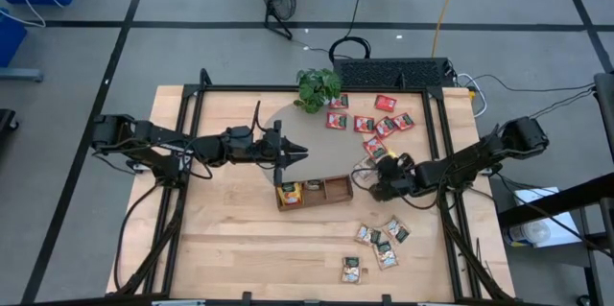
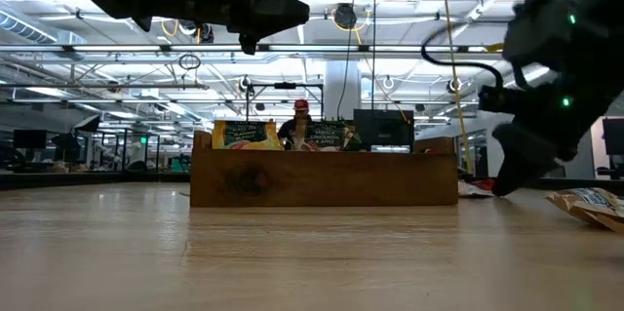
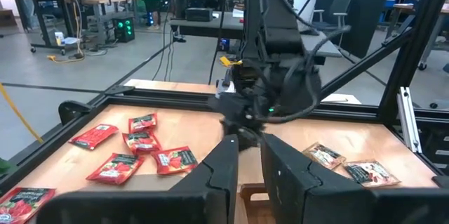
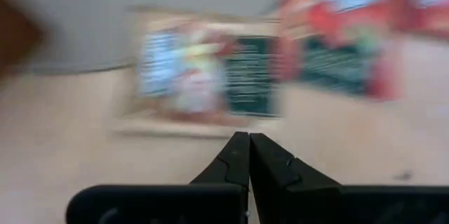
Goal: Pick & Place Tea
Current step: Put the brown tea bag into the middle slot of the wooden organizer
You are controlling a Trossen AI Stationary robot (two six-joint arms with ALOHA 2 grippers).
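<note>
The wooden tray (image 1: pixel 336 191) stands mid-table with tea packets (image 1: pixel 289 191) upright in its left compartments. My left gripper (image 1: pixel 299 153) hovers level above the tray's left end, slightly open, with nothing between its fingers (image 3: pixel 217 175). My right gripper (image 1: pixel 367 181) is just right of the tray, slanting down toward the table, and is shut (image 4: pixel 248 140). Its tips stand just short of the near edge of a pale beige-and-green tea packet (image 4: pixel 203 76) lying flat. A red packet (image 4: pixel 337 41) lies beside that one.
Several red packets (image 1: pixel 365 124) lie at the far right and several beige ones (image 1: pixel 382 247) at the near right. A potted plant (image 1: pixel 318 87) stands behind the tray. A black frame (image 1: pixel 451 153) borders the table. Bare wood lies at the near left (image 1: pixel 230 239).
</note>
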